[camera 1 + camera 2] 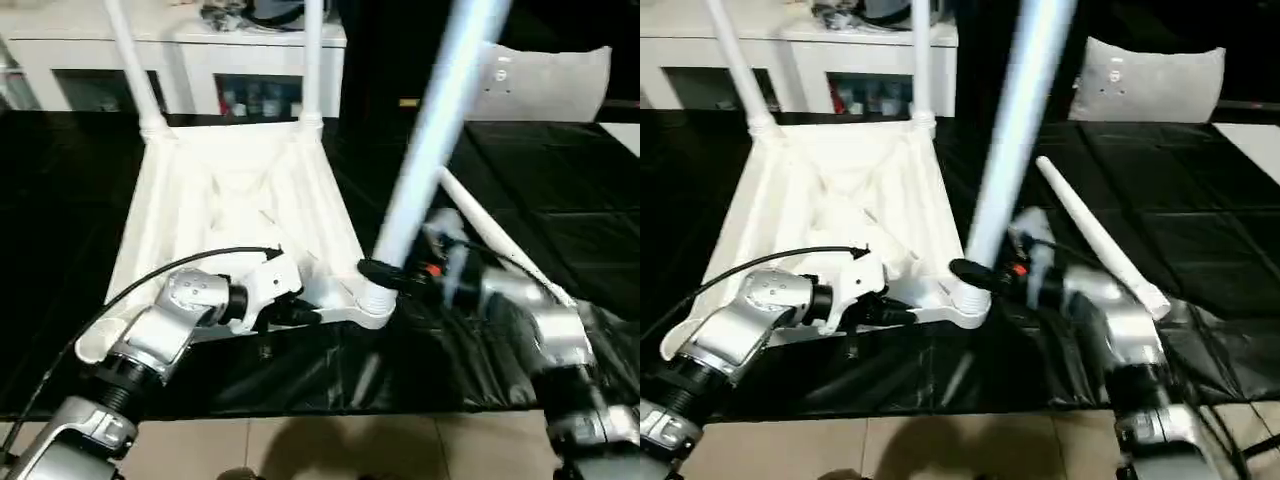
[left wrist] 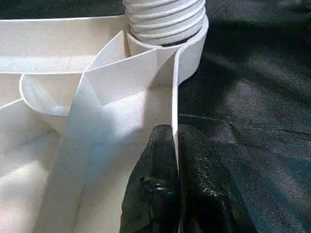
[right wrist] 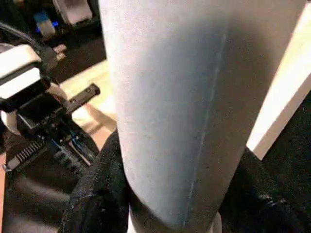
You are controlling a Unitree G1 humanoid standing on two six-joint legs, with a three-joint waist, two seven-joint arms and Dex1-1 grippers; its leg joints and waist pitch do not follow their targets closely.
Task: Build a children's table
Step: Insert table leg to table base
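Observation:
The children's table top [image 1: 240,190] lies upside down on a black sheet, ribbed underside up. Two legs [image 1: 130,60] [image 1: 312,60] stand in its far corner sockets. A third leg [image 1: 430,130] rises tilted from the near right socket [image 1: 375,300], its threaded end [image 2: 165,17] partly showing above the socket. My right gripper [image 1: 385,272] is shut around this leg just above the socket, its fingers [image 3: 97,189] wrapping the shaft. My left gripper [image 2: 176,133] is shut on the top's thin side wall close to that socket. One more leg [image 1: 1095,235] lies loose on the sheet behind my right arm.
A white cabinet [image 1: 200,50] with glass doors stands behind the table top. A pale cushion-like thing [image 1: 550,80] sits at the back right. The black sheet [image 1: 60,200] ends near me, with tiled floor [image 1: 300,440] below its front edge.

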